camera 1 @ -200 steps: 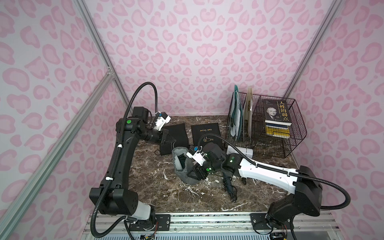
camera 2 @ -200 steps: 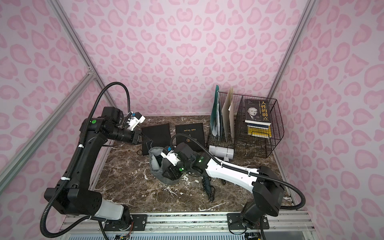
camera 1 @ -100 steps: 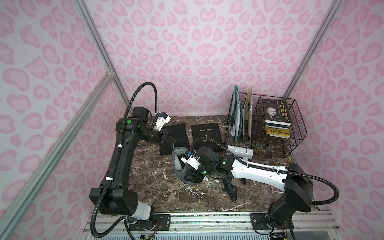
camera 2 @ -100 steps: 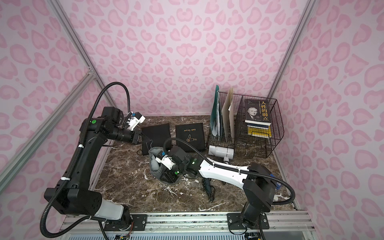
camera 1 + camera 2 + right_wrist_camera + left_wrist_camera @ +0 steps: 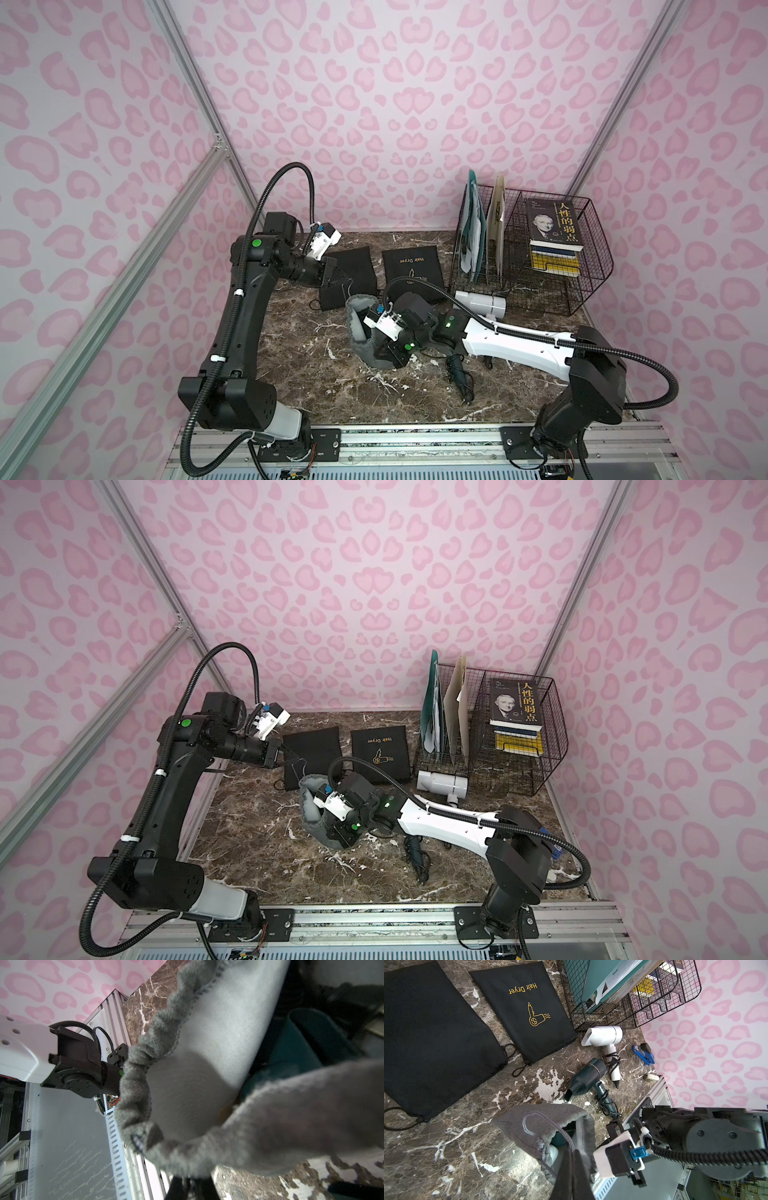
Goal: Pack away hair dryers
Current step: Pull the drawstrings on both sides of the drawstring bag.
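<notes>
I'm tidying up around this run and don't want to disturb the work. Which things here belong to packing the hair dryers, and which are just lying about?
Belongs to the job: grey pouch, bagged teal dryer, loose teal dryer, white dryer, printed black pouch, plain black pouch.

Just lying about: wire basket, books, folders, blue clip-like item.

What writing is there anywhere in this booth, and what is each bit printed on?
"Hair Dryer", in gold with a dryer drawing: on the black pouch.
"人性的弱点", in yellow: cover of the book in the wire basket.
Smaller print on that cover: too small to read.
Print on the papers: blurred.
Mark on the handle of the dark teal dryer on the table: too small to read.
</notes>
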